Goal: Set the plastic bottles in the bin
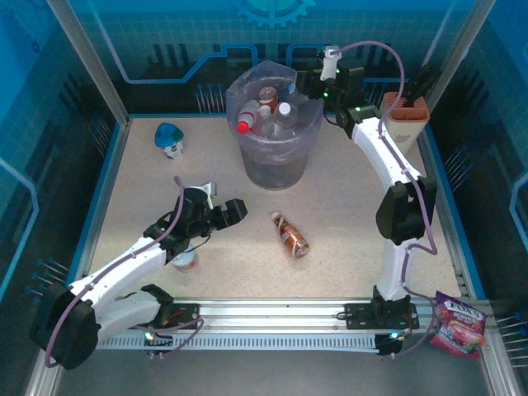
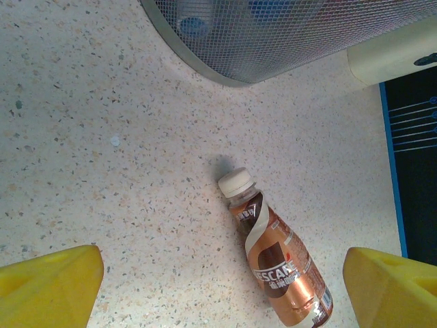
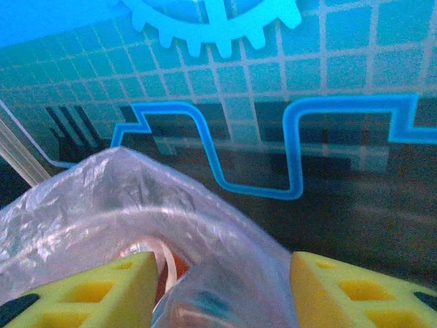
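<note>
Copper-brown with a white cap, one plastic bottle [image 1: 289, 233] is seen lying on its side on the speckled table [image 1: 355, 206]. It sits at the centre of the top view, below the bin [image 1: 272, 161] and apart from it. In the left wrist view the same bottle is found at lower centre-right, its cap pointed to the upper left, nearer the right-hand yellow finger than the other. The left gripper [image 1: 235, 213] is held near it, to its left in the top view, with jaws spread wide and closed on nothing. Inside the grey bin, lined with a translucent bag [image 3: 102, 205], more bottles are gathered: a red-capped bottle [image 1: 244, 126], a white-capped clear bottle [image 1: 285, 110] and a brown bottle [image 1: 268, 94]. The right gripper [image 1: 307, 82] is placed at the bin's upper right rim. In its wrist view the yellow fingers [image 3: 89, 290] are seen apart above the crumpled liner, with a clear bottle clamped between them. A white object with a blue top [image 1: 171, 139] is set at upper left, and a beige block [image 1: 406, 115] at upper right.
</note>
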You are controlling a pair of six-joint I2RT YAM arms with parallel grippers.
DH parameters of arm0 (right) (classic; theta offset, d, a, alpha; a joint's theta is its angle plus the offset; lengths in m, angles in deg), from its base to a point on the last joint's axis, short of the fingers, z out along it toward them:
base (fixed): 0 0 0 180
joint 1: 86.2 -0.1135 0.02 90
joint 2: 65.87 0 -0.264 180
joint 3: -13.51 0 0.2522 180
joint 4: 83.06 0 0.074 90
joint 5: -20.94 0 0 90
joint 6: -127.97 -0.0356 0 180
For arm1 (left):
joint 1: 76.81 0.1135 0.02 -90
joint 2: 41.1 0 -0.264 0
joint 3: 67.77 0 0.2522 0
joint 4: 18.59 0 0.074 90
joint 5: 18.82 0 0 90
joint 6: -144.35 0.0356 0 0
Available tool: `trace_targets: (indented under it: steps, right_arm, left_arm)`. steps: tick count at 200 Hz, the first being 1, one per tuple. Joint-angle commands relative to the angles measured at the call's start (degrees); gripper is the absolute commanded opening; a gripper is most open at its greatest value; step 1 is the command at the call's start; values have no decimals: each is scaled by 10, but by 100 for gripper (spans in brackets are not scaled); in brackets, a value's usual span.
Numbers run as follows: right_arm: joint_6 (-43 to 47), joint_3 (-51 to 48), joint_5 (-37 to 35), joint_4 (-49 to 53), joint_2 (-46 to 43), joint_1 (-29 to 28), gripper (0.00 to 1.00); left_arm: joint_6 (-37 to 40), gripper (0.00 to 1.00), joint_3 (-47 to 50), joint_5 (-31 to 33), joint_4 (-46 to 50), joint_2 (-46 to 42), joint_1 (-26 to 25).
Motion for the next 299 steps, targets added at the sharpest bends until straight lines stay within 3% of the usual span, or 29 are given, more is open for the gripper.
trace_targets:
  steps: [1,22,45,100,122,151,162,214,299]
  right_arm:
    - [10,-56,-1,-8,-50,1,54]
    - [13,-57,10,1,-66,2,55]
    - [17,-50,29,30,-102,4,63]
    - [34,-181,24,174,-306,-4,74]
    - [52,-264,-30,263,-389,-44,74]
    - [29,-361,-144,396,-471,-140,74]
    - [8,-394,-147,430,-488,-165,74]
    - [-33,-469,-150,510,-434,-248,77]
    - [14,-405,-147,424,-190,-299,75]
  left_arm:
    - [4,92,-5,-14,-3,3,4]
    - [4,92,-9,-20,-9,12,5]
    - [4,92,-14,-22,-6,17,5]
    - [0,92,-21,-26,-9,35,10]
    - [-4,93,-27,-24,-8,44,15]
    - [3,93,-30,-20,13,50,32]
    - [9,93,-28,-22,18,51,36]
    - [17,94,-16,-37,25,36,43]
    - [25,94,7,-29,74,-26,56]
